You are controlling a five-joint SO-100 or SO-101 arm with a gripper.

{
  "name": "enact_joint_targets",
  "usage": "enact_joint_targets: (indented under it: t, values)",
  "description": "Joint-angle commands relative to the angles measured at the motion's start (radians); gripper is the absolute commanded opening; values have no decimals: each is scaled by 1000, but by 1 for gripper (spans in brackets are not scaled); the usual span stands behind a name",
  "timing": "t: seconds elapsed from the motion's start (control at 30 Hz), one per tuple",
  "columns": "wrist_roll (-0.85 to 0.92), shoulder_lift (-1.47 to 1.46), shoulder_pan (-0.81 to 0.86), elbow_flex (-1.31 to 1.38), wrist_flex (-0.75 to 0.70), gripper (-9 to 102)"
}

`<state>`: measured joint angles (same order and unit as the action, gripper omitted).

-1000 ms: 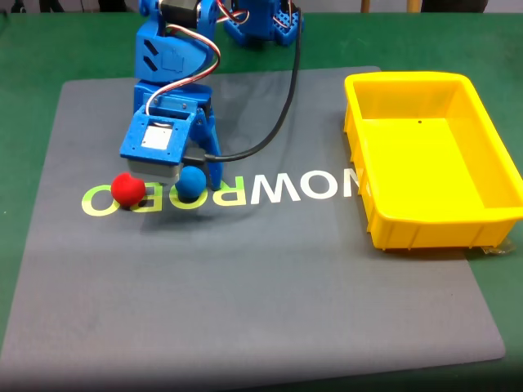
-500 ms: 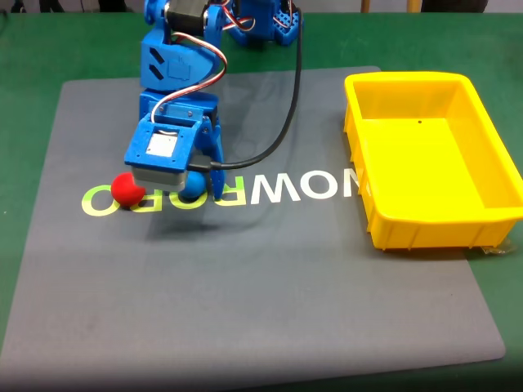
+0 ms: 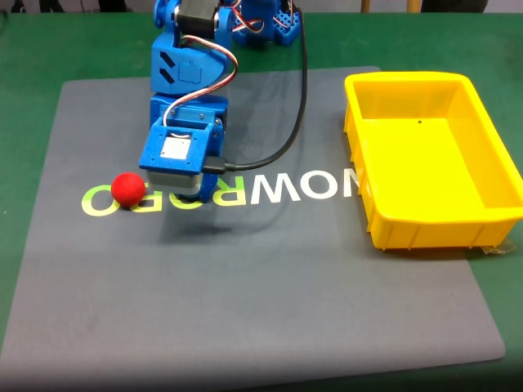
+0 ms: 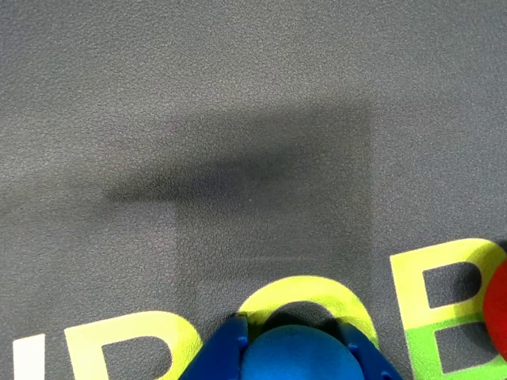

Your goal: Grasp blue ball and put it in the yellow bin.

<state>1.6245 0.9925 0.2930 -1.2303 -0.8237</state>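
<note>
Here, claw (image 4: 293, 336): in the wrist view its two blue fingers (image 4: 218, 356) sit tight against either side of the ball, gripping it; in the fixed view the claw (image 3: 192, 194) is hidden under the arm's blue wrist housing.
Ball (image 4: 299, 355): blue, at the bottom edge of the wrist view, held between the fingers over the mat's lettering.
Bin (image 3: 364, 163): yellow, on the right of the fixed view, its near edge overlapping the mat, well apart from the arm.
Red ball (image 3: 127, 189): on the mat just left of the arm in the fixed view; a red sliver at the right edge of the wrist view (image 4: 499, 305).
Mat (image 3: 261, 278): grey, on the green tabletop (image 3: 33, 49).
Writing: large letters across the mat, upside down to the fixed camera, white "NOW" then yellow-green "ROBO", partly covered by the arm.
Cable (image 3: 286, 131): black, curving from the wrist housing up to the arm's base.
</note>
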Motion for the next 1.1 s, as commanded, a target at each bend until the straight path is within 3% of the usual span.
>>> enact_joint_targets:
  t: [0.0, 0.53, 1.07]
  values:
    - [-9, 48, 11, 43, 11, 0]
    - [5, 382, -86, 55, 14, 0]
    - [-72, 614, -554, 3, -67, 0]
